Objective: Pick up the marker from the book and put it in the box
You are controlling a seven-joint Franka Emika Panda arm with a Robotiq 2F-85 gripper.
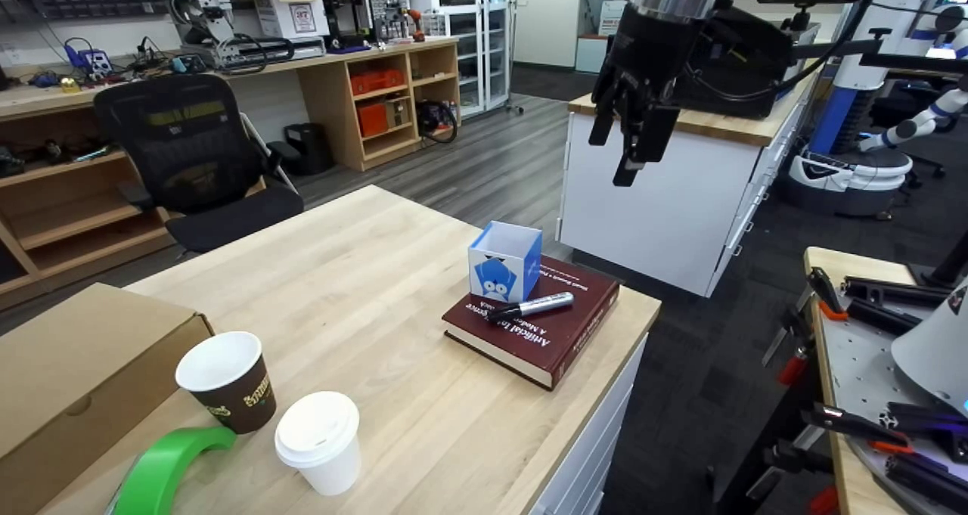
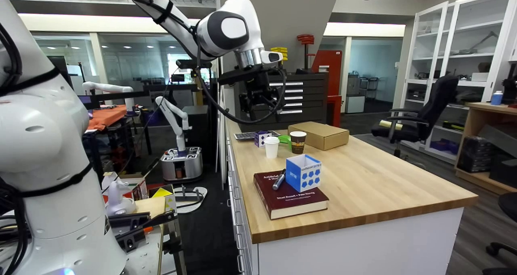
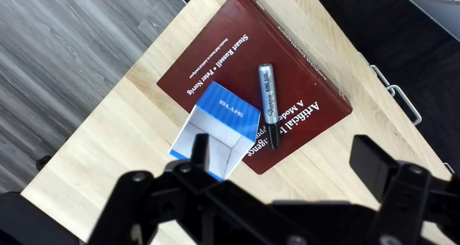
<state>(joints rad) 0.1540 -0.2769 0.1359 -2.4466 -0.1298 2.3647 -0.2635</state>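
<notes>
In an exterior view, the white arm (image 2: pixel 44 125) stands near left, its black gripper (image 3: pixel 282 153) hanging farther right, pointing down, fingers (image 3: pixel 371 164) spread wide.

The book (image 3: pixel 246 77) lies on the table (image 2: pixel 383 182). On the book, the box (image 3: pixel 222 124) stands at the edge opposite the spine, the marker (image 3: pixel 269 97) nearer the spine. In an exterior view, cups (image 2: pixel 298 142) stand behind the book, a carton (image 2: pixel 319 136) farther behind.

Wood table (image 1: pixel 355 296), maroon bk (image 1: pixel 533 337) nr corner, cdbd box (image 1: pixel 87 367), brn cup (image 1: pixel 233 385), wht cup (image 1: pixel 322 441)
</notes>
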